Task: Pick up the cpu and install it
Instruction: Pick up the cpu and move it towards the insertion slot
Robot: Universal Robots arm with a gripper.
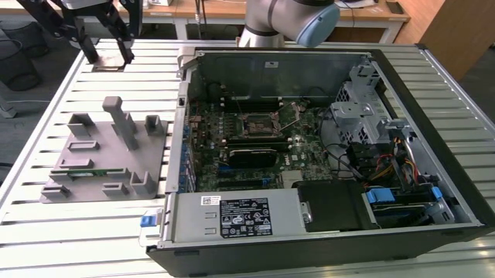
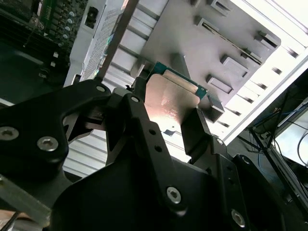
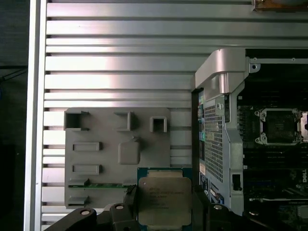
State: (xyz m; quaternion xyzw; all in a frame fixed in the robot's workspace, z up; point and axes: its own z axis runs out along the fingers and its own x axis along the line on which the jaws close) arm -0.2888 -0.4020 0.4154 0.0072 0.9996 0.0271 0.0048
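The claw [image 3: 164,204] grips the cpu [image 3: 164,190] by two opposite edges, seemingly raised above the counter [image 3: 120,62]. The motherboard socket [image 3: 281,126] lies well apart, inside the open case [image 3: 224,125].

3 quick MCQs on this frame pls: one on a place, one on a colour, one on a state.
1. The grey fixture stands:
A) on the exterior view's left of the PC case
B) inside the case
C) on top of the power supply

2. The thin stick slotted in the fixture is:
A) red
B) green
C) white

3. The cpu is:
A) seated in the motherboard socket
B) lying flat on the table slats
C) clamped in the gripper

Answers:
1 A, the exterior view shows the fixture on the table beside the case's outer wall.
2 B, the stick shows green in the first wrist view.
3 C, both wrist views show the chip held by its edges above the fixture.
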